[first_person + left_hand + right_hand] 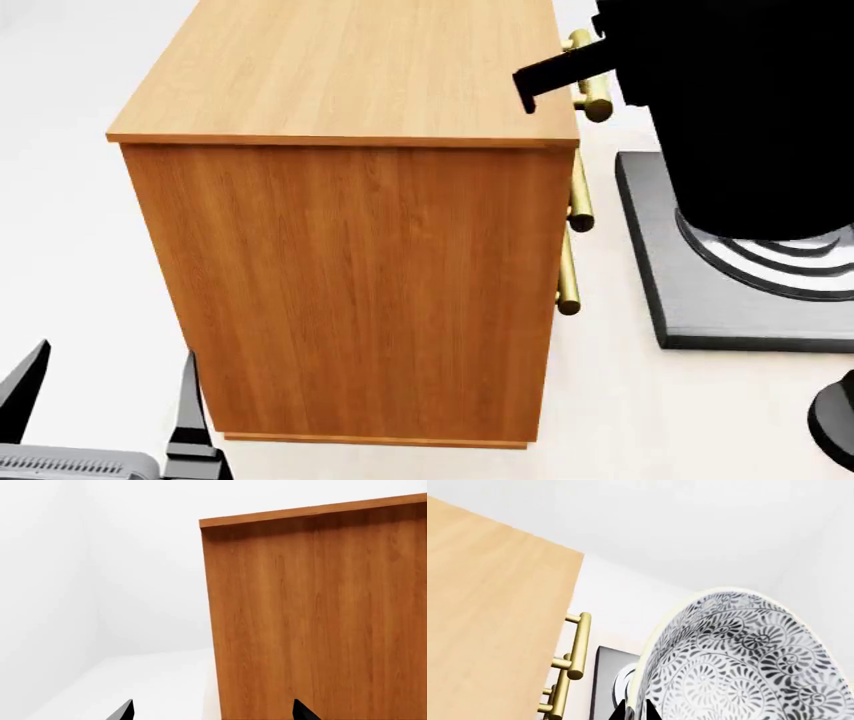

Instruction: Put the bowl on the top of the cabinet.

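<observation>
White walls and a pale floor [627,420] surrounded the cabinet [347,300], whose light flat top [347,70] showed bare in the head view, with three brass handles [577,200] stacked down the drawer front on its right. Your right gripper [635,711] was closed on the rim of the bowl [740,665]; in the right wrist view the patterned bowl filled the frame, tilted, held up off the cabinet's handle side and above its top. It had not yet crossed over the top; the wood edge lay to one side of it. In the head view the right arm [727,110] showed only as a dark mass beside the top's right corner, hiding the bowl there. Your left gripper [107,415] hung low by the cabinet's near left corner, fingers spread, holding nothing; its wrist view showed the cabinet's side panel close in front. Risks, as judged: a thin rim pinch on a tilted ceramic bowl could slip or rotate if you swung sideways fast. Coming across too low, the bowl's underside could clip the top's edge or the uppermost handle. Releasing near the handle-side edge might leave it overhanging and tip it off. Releasing while still tilted could make it rock or roll. Room looked generous over the top, so you had space to carry it well inboard and level it before lowering. A dark square base [694,290] with a white-ringed plate [787,265] sat on the floor just beside the drawer front, under the arm. The left arm seemed clear of the path.
</observation>
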Controlling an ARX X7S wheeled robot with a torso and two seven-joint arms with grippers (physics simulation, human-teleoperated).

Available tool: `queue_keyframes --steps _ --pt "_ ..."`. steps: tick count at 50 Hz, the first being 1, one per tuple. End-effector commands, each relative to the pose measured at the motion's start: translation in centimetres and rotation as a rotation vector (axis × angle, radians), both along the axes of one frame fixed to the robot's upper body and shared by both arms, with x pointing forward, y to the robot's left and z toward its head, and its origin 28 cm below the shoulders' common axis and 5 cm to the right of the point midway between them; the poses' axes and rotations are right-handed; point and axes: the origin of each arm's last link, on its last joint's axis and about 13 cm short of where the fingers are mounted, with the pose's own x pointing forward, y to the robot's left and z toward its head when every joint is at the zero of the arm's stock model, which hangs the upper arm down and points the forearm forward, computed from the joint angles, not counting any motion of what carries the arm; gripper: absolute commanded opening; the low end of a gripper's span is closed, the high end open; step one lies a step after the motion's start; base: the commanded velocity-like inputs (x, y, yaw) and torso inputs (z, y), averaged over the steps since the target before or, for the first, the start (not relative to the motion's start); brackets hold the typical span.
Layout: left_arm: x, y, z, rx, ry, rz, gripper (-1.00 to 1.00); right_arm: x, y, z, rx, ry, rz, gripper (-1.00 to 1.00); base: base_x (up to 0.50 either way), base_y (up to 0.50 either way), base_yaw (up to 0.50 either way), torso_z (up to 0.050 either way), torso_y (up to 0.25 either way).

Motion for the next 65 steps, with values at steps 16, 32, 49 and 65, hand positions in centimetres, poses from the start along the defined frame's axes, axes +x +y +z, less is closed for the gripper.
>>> queue_keyframes --steps 16,32,49,65 --pt "0.0 -0.2 0.0 0.001 0.003 -0.006 1.0 0.7 4.2 3.3 -0.022 -0.069 0.066 -1.0 0.0 0.0 0.0 0.0 0.001" --pt "-0.1 -0.2 0.1 0.004 0.0 -0.007 1.0 1.0 6.7 3.4 -0.038 -0.079 0.144 -1.0 0.0 0.0 0.0 0.0 0.0" --pt "0.1 0.0 -0.1 0.006 0.005 -0.001 1.0 1.5 8.7 2.5 -0.078 -0.083 0.215 -1.0 0.0 0.0 0.0 0.0 0.001" --pt "0.0 -0.1 0.0 0.001 0.005 -0.002 1.0 2.7 9.8 0.8 -0.081 -0.053 0.257 -1.0 0.0 0.0 0.0 0.0 0.001"
